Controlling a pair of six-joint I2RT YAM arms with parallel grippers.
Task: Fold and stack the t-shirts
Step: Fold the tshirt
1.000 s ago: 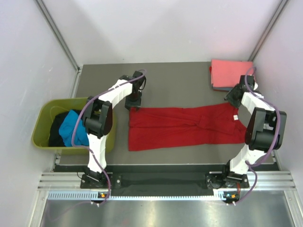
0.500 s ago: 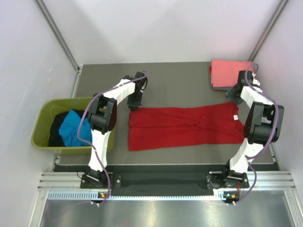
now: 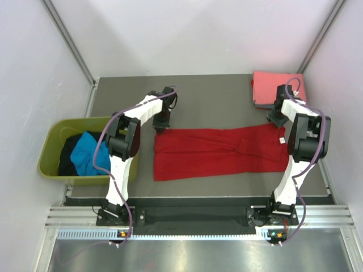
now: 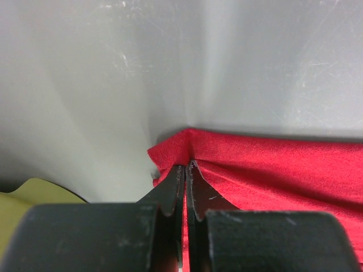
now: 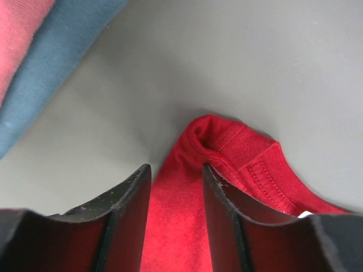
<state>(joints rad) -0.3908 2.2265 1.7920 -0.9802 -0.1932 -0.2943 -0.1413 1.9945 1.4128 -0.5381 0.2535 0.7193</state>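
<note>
While the left gripper (image 4: 185, 167) is pressing its two fingers almost fully together, it is pinching a thin fold of the bright red t-shirt (image 3: 218, 152) between them, right at the far left corner of the cloth. The right gripper (image 5: 177, 170) is holding its fingers clearly apart. A rounded, stitched corner of the red cloth is lying in the gap between them, and I cannot tell if the fingers are touching it.

In the overhead view the red t-shirt is lying spread flat and long across the middle of the table (image 3: 215, 96), with the left gripper at its far left corner and the right gripper at its far right corner. The salmon-pink t-shirt (image 3: 275, 85) is lying folded in the far right corner of the table, near the right gripper. It is resting on top of the blue t-shirt (image 5: 62, 62), whose edge is showing beside it. The turquoise t-shirt (image 3: 91, 153) and the black t-shirt (image 3: 67, 161) are lying in the olive-green tub (image 3: 50, 141) at the left, well apart from both grippers.
</note>
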